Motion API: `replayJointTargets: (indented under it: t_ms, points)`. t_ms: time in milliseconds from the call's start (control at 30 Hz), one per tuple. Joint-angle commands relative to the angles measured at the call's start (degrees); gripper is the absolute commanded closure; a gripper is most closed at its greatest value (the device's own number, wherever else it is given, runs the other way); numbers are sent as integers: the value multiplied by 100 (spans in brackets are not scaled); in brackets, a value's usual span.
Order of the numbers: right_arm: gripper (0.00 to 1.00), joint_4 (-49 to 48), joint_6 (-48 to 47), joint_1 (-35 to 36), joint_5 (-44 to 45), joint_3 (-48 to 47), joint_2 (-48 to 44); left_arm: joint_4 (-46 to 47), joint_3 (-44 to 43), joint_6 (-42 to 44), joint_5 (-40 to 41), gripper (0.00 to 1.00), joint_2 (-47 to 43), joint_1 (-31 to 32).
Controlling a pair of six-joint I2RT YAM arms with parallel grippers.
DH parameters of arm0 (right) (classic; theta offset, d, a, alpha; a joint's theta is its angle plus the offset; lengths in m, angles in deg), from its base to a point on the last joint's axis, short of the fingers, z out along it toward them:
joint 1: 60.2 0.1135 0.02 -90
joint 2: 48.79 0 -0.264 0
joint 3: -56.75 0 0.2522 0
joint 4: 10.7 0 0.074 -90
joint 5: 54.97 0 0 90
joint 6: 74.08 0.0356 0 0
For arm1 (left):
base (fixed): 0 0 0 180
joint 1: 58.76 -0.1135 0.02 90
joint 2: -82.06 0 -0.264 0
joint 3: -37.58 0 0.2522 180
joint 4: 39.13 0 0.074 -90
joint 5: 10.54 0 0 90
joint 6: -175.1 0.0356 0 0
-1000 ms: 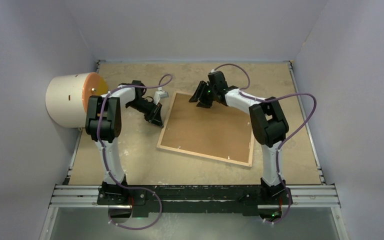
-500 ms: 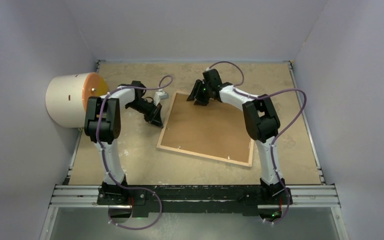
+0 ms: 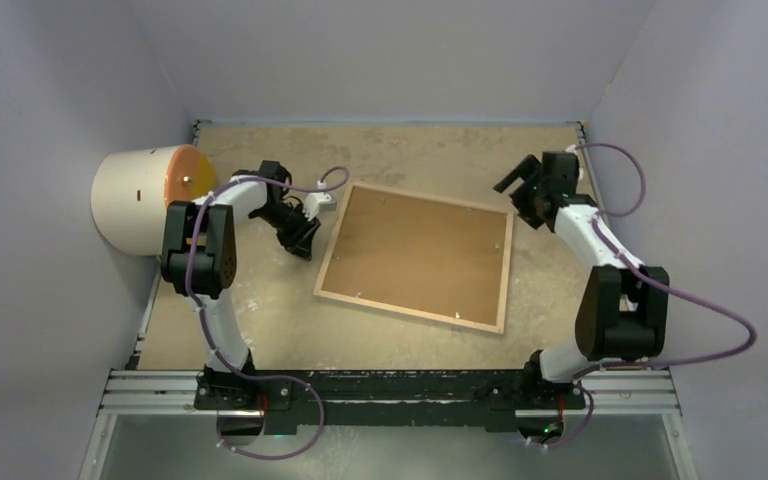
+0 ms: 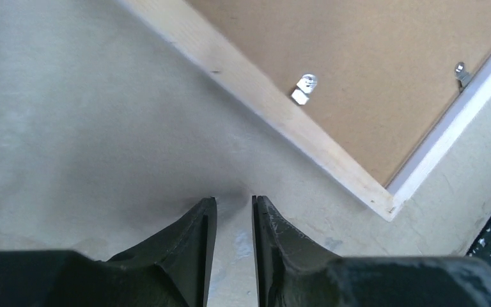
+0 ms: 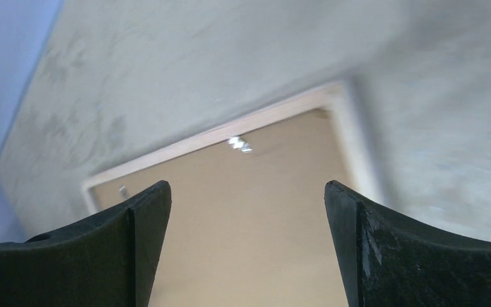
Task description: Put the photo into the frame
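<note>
The frame [image 3: 410, 311] lay face down with the backing board [image 3: 420, 250] seated in it. The photo was not visible and was possibly beneath the board. The left gripper [image 4: 233, 201], fingers barely parted on nothing, sat just left of the frame. The right gripper [image 5: 246, 192], fingers spread wide and empty, stood off the frame's far-right corner. Hazard: unsecured tabs [image 4: 303, 88] could release the board on lifting, and a low left fingertip could shove the frame.

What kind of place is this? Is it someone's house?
Probably not a house; it looks like a robot test booth. Plain walls box in a scuffed table, and two robot arms are bolted to a metal rail.
</note>
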State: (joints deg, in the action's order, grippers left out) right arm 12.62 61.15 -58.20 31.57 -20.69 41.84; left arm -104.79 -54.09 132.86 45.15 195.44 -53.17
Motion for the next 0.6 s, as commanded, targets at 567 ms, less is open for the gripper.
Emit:
replayJointTargets:
  t_ms: [567]
  points:
    - [14,-475,-163,294,-1018,-588,1827,65,1348,525,244,70,-772,1628]
